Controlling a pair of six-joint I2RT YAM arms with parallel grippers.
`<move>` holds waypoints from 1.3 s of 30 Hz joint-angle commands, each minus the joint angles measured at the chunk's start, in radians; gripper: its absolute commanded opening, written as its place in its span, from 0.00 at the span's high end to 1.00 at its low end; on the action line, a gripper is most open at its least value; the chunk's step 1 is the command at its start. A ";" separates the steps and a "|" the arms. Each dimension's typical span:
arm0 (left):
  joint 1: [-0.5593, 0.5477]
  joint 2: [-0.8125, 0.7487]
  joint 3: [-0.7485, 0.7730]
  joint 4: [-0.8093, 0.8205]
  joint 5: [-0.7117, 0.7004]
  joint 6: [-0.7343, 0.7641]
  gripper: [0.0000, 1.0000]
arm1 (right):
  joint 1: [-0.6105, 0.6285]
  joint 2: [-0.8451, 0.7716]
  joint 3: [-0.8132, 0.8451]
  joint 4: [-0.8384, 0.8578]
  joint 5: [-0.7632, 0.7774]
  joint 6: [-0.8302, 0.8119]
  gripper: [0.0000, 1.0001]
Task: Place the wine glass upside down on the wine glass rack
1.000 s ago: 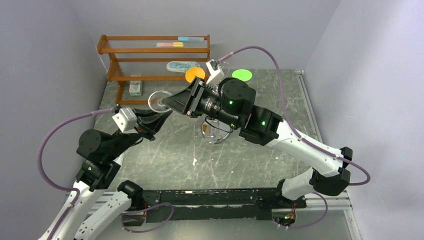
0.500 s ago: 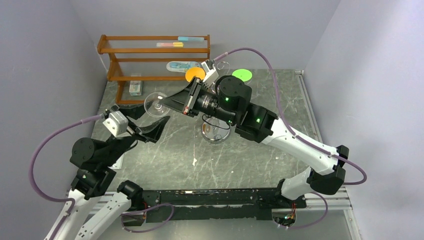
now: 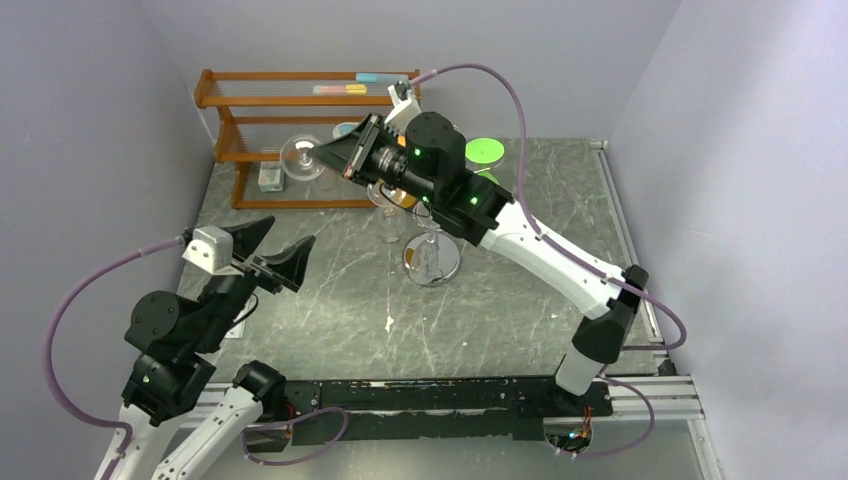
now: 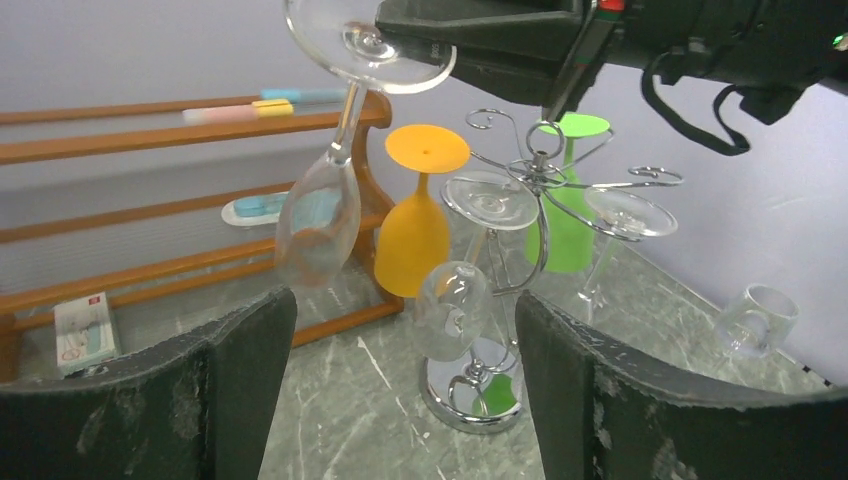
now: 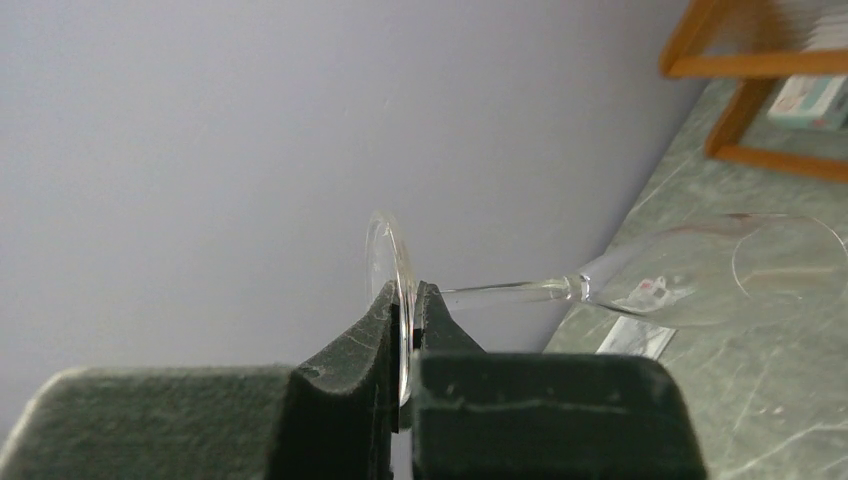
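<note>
Left gripper point(image 3: 280, 240): jaws spread wide, holding nothing, positioned nearer than the wine glass rack point(image 3: 432, 262) and to its left. Right gripper point(image 5: 405, 300): clamped tight on the foot of the wine glass point(image 4: 318, 215), high up, left of and beyond the rack's top. The glass hangs foot up, bowl down, tilted, clear of the rack's arms. Wooden shelf point(image 3: 300, 120) stands behind.
</note>
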 commanded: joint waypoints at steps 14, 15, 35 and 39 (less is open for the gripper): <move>-0.004 0.020 0.072 -0.122 -0.112 -0.080 0.17 | -0.271 0.126 0.206 0.012 -0.019 -0.073 1.00; -0.003 0.023 0.069 -0.117 -0.112 -0.083 0.17 | -0.284 0.128 0.205 0.022 -0.022 -0.074 1.00; -0.004 0.086 0.075 -0.159 -0.185 -0.193 0.18 | -0.396 -0.028 -0.015 -0.022 0.051 0.011 1.00; -0.004 0.090 0.075 -0.169 -0.204 -0.208 0.18 | -0.408 -0.056 -0.039 -0.057 0.052 0.035 1.00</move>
